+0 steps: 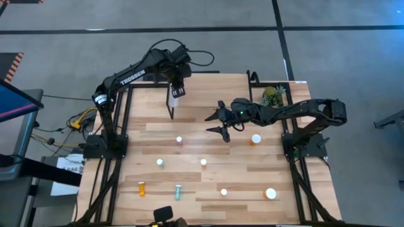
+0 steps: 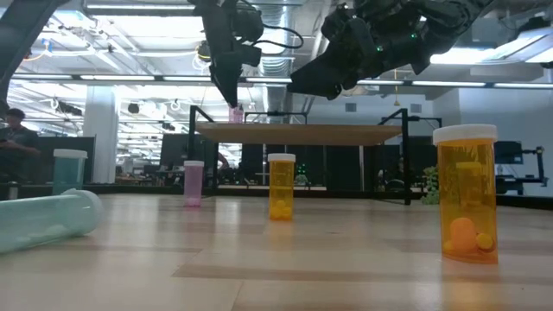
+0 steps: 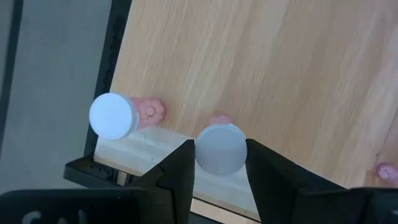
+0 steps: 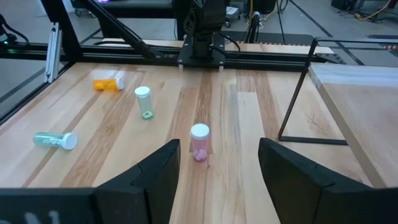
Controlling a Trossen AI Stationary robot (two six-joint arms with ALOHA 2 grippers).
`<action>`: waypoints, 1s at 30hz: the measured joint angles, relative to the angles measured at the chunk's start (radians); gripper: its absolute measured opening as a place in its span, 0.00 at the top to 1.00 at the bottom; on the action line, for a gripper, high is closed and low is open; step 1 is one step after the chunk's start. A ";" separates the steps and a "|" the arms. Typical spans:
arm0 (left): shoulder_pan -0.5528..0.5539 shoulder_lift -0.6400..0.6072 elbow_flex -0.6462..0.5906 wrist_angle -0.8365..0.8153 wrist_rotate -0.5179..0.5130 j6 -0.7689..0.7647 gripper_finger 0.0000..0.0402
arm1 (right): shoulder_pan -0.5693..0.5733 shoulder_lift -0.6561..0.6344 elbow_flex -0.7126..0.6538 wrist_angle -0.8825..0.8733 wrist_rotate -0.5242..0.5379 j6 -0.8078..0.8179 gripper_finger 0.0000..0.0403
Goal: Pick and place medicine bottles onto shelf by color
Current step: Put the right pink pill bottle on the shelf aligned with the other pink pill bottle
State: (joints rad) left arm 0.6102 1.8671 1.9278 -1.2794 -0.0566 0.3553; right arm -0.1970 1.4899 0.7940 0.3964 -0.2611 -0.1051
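Left gripper is clenched on a pink medicine bottle, white cap squeezed between both fingers, sitting at the near edge of the shelf. In the high view it shows upper centre, over the shelf's left part. A second pink bottle stands just beside the held one, already on the shelf; a bit of another pink one peeks in at the lower right edge of the left wrist view, placement unclear.

Right gripper hangs centre-right in the high view, jaws released, nothing between them. Its wrist view looks down at a pink bottle standing on the table, with a teal one upright farther off, a teal one lying down at left, and an orange one lying down at upper left.

Progress, my read: early. At least one pink shelved, another being set. Left on the table in the high view: about nine bottles, including the wide orange ones. No teal or orange shelved as far as visible.

Writing: "TROSSEN" on the left arm. Bottles carry no labels I can read.
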 joint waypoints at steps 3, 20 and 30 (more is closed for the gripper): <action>0.000 0.000 0.000 -0.001 0.001 0.000 0.70 | 0.000 0.000 0.000 0.000 0.000 0.000 0.41; 0.002 0.000 0.000 -0.019 0.043 0.000 0.70 | 0.000 0.000 0.000 0.000 0.000 0.000 0.41; 0.036 0.000 0.000 -0.012 0.048 -0.001 0.70 | 0.000 0.000 0.000 0.000 0.000 0.003 0.41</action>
State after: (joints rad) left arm 0.6463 1.8671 1.9278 -1.2911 -0.0091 0.3541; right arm -0.1970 1.4899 0.7940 0.3965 -0.2611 -0.1024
